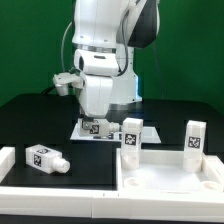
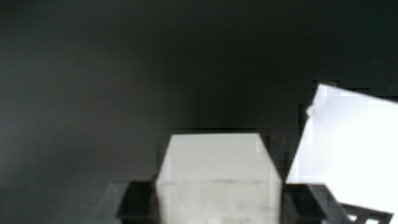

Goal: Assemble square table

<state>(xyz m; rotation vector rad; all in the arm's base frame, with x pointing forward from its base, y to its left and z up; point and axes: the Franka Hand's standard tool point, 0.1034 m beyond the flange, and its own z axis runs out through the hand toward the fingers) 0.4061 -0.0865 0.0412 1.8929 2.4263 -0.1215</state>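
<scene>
The square table top [image 1: 170, 180], a white tray with a raised rim, lies at the front on the exterior view's right. Two white tagged legs stand at its far rim, one [image 1: 132, 134] by the left corner and one [image 1: 194, 138] farther right. A third leg [image 1: 45, 158] lies on its side at the exterior view's left. My gripper [image 1: 97, 120] is low over the black table behind the tray. In the wrist view the gripper [image 2: 222, 200] is shut on a white blocky leg [image 2: 217, 165], with dark fingers [image 2: 139, 200] on both sides of it.
The marker board [image 1: 105, 131] lies flat under and beside the gripper; it shows as a white sheet in the wrist view [image 2: 347, 140]. A long white border rail [image 1: 60, 188] runs along the front left. A green wall stands behind.
</scene>
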